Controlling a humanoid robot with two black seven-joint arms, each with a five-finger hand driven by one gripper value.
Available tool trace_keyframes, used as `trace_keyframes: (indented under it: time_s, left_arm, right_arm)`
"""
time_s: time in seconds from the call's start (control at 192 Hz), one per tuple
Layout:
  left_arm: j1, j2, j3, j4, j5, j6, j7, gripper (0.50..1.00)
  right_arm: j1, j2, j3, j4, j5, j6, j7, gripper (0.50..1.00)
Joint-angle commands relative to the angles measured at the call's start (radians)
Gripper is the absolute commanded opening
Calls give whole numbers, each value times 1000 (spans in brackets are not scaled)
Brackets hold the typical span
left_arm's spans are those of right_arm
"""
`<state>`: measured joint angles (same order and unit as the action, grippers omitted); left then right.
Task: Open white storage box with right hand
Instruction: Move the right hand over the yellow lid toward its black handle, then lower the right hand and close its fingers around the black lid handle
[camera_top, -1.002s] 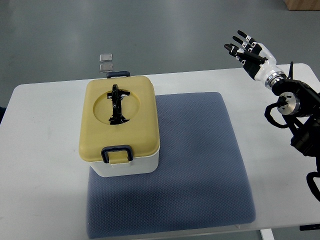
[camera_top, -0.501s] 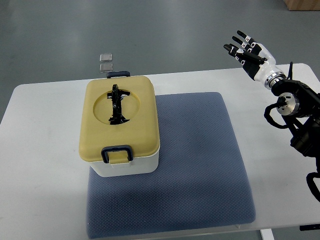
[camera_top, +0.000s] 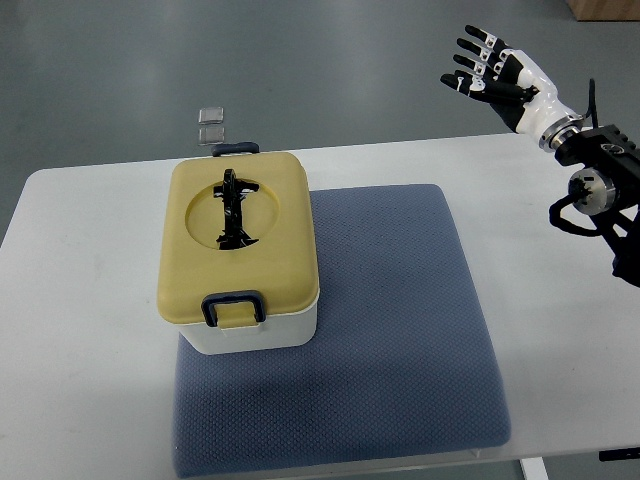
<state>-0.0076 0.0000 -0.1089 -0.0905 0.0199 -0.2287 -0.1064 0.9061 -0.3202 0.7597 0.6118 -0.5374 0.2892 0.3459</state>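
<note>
White table (camera_top: 90, 300) on grey-green floor (camera_top: 330, 60); brown corner of something (camera_top: 605, 8) top right.

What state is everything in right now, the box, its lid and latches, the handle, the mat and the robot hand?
White storage box: upright, on the mat's left part.
Yellow lid: closed on the box.
Front latch: down.
Rear latch: down.
Black handle: folded into the lid's recess.
Blue mat: flat on the white table.
Right hand: open, raised beyond the table's far right corner, holding nothing.
</note>
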Motion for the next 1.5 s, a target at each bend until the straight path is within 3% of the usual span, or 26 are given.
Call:
trace_keyframes:
  time_s: [0.0,0.214,0.433,0.595,0.898,1.18,1.352,1.493]
  left_arm:
    - [0,0,0,0,0,0,-1,1000]
    - [0,0,0,0,0,0,0,1000]
    - [0,0,0,0,0,0,-1,1000]
    - [0,0,0,0,0,0,1,1000]
    - [0,0,0,0,0,0,1,1000]
    - [0,0,0,0,0,0,1,1000]
    - [0,0,0,0,0,0,-1,1000]
    - [0,0,0,0,0,0,1,1000]
  right_arm:
    - [94,-49,-190,0,0,45,76,921]
    - [324,-86,-647,8,0,57,265,919]
    - [612,-85,-1072,124,-3,47,265,919]
    - [790,-59,-1229,229,-13,47,265,921]
    - [1068,136,-1425,306,-42,38,265,921]
    - [1110,266,-1439,306,-236,-114,265,919]
    - [1110,285,-1438,318,-449,-239,265,917]
    - [1133,286,-1436,396,-536,-314,265,917]
